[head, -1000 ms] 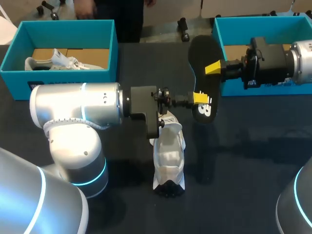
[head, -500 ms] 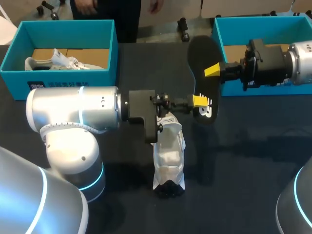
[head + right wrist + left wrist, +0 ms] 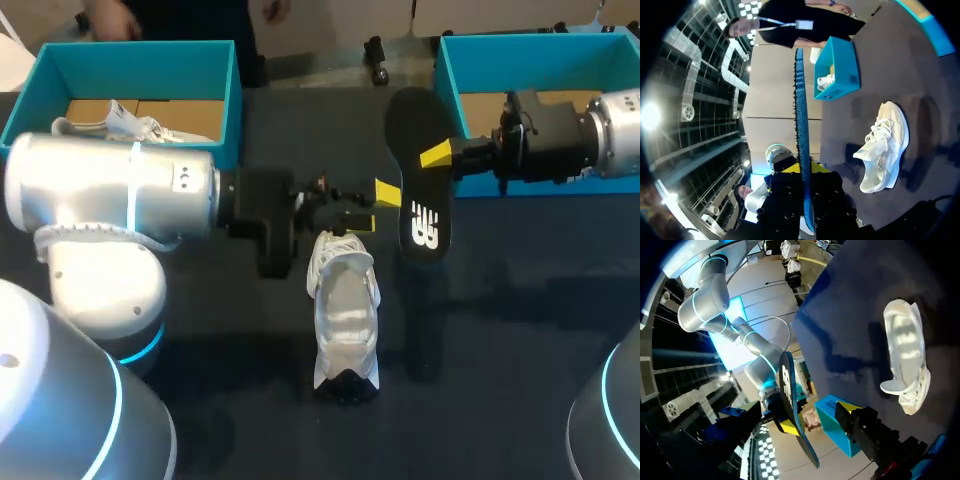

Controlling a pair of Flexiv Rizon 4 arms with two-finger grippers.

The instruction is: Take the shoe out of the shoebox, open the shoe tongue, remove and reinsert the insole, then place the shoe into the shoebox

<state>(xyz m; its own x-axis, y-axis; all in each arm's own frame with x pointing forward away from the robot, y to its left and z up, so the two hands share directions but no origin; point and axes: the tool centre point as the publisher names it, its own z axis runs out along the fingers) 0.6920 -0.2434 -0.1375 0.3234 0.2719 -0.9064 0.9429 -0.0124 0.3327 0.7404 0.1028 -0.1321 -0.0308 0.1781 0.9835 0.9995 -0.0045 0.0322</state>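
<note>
The left end effector now stands clear of the insole, its fingers spread and holding nothing. A second ago it pinched the insole's lower end; since then the left arm has drawn back toward the left of the frame, and its yellow tip sits just beside the insole's edge without touching it. The right end effector keeps its fingers clamped on the insole from both sides. It carries the insole alone, upright and off the counter, in the upper middle of the frame. The right wrist view shows the insole edge-on between those fingers.

The shoe lies on the counter at the centre of the frame, toe toward the top edge, opening up, below and left of the insole. The shoebox sits at the upper right.

By my judgement the handover is finished and removal is done. Reinsertion comes next, and the free left arm could steady the shoe.
</note>
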